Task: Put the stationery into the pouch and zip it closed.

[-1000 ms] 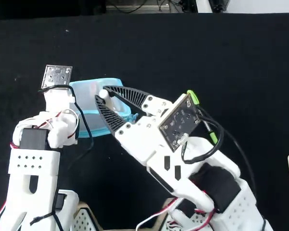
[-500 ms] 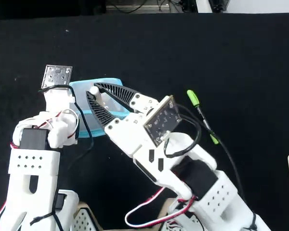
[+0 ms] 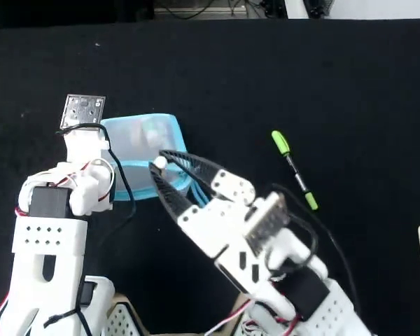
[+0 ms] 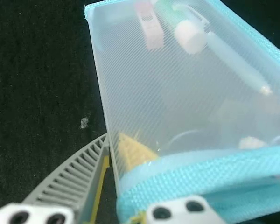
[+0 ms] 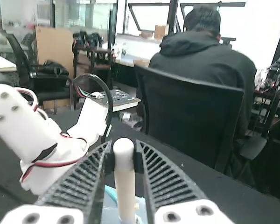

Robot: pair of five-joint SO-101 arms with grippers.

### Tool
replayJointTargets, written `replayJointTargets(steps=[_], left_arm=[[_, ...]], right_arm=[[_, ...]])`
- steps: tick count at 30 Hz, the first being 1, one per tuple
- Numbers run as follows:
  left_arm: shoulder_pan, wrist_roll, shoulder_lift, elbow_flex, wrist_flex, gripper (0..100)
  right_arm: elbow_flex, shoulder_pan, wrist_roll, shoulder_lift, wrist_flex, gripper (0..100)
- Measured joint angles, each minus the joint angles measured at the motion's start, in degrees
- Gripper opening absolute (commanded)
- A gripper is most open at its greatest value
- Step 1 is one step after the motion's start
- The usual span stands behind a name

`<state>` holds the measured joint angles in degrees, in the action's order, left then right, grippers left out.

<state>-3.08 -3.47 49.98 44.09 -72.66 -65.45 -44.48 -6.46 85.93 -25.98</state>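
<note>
The right end effector [image 3: 158, 168] is clamping a white stick [image 5: 124, 177] at the pouch [image 3: 143, 133] rim; the left end effector [image 4: 116, 161] is pinching the pouch's edge. A pen [image 3: 292, 168], well aside, and zipping are remaining.

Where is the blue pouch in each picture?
High view: the blue pouch lies left of centre, beside the left arm.
Left wrist view: close up, stationery showing through.
Right wrist view: probably the blue sliver under the white stick.
Shared landmark: that stick, in the right gripper.

Bright, even light falls on the black table [image 3: 301, 70], shadows faint.
</note>
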Motion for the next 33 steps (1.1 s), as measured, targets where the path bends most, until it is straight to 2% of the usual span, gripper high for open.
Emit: replayJointTargets(steps=[3,7,18,22,26,31,33], left_arm=[[0.00,0.00,0.00,0.00,0.00,3],[0.00,0.00,0.00,0.00,0.00,3],[0.00,0.00,0.00,0.00,0.00,3],[0.00,0.00,0.00,0.00,0.00,3],[0.00,0.00,0.00,0.00,0.00,3],[0.00,0.00,0.00,0.00,0.00,3],[0.00,0.00,0.00,0.00,0.00,3]], right_arm=[[-2.20,1.23,0.09,5.27,-1.32,1.1],[-1.85,3.16,0.09,6.68,-8.35,1.1],[14.77,3.25,0.00,-14.59,-27.43,1.2],[16.35,0.97,-4.92,-20.13,-31.56,1.2],[16.26,-2.81,-7.56,-22.86,-31.21,1.2],[12.40,-3.34,-7.74,-26.02,-24.35,1.4],[12.04,-3.34,-7.74,-28.04,-21.45,5.4]])
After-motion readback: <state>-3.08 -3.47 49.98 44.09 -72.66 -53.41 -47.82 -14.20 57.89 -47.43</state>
